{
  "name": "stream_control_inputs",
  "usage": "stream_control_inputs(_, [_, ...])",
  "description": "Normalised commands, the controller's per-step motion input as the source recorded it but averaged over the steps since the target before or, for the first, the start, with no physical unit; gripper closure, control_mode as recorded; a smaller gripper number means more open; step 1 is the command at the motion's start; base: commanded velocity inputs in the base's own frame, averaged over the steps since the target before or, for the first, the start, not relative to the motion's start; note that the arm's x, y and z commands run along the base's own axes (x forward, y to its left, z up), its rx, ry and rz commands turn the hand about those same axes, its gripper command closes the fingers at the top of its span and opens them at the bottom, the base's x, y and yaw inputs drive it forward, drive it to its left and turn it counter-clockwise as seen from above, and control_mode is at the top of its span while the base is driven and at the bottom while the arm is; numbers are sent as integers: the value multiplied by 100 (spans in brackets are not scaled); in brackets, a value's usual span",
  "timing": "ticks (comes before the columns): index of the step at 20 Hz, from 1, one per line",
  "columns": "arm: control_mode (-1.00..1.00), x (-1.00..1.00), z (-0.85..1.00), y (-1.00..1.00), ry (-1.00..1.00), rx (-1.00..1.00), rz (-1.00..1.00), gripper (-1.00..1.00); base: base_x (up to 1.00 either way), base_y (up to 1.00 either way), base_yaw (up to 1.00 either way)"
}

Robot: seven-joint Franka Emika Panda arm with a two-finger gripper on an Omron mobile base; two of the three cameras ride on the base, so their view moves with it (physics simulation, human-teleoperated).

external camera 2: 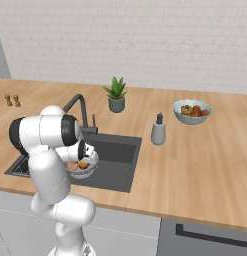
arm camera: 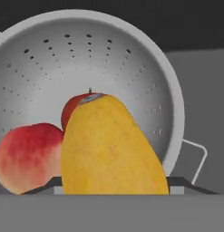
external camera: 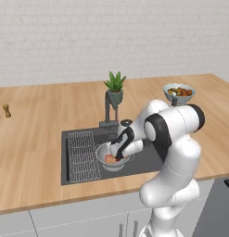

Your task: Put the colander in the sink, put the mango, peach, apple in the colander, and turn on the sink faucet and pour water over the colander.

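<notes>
The gripper (external camera: 118,158) hangs directly over the colander (external camera: 103,152), its fingers set partly apart with the mango (arm camera: 109,147) standing upright between them. The hand view places the yellow-orange fruit close against the camera, its lower end at the level of the fingertips; actual contact between pads and skin is hidden there, so a firm grip cannot be confirmed.

Inside the colander, the peach (arm camera: 27,156) lies just beside the mango on the hand view's left, touching or nearly touching it. The apple (arm camera: 75,108) sits behind both, its stem visible above the mango's top. One wire handle of the colander (arm camera: 197,158) projects from the rim at the right of that view.

The left base view shows what the hand view cannot: the colander rests in the sink (external camera: 143,159), just beside the wire grid rack (external camera: 82,155), and in front of the sink faucet (external camera: 108,111). A potted plant (external camera: 115,88) stands behind the faucet, and a fruit bowl (external camera: 179,93) lies well apart from the sink.

The right base view adds the soap dispenser (external camera 2: 158,130) just beside the sink's far corner, with the arm covering much of the colander (external camera 2: 87,170).
</notes>
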Motion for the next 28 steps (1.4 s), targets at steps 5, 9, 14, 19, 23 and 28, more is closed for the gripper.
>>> stream_control_inputs(5, [-100,44,-22,0,0,0,0,100,0,0,0])
stream_control_inputs(9, [-100,40,-16,7,0,0,0,100,0,0,0])
stream_control_inputs(14, [-100,28,-23,7,0,0,0,100,0,0,0])
stream_control_inputs(19, [-100,0,-10,0,0,0,0,-100,0,0,0])
stream_control_inputs(23, [-100,0,0,0,0,0,0,-100,0,0,0])
stream_control_inputs(28, [-100,0,0,0,0,0,0,-100,0,0,0])
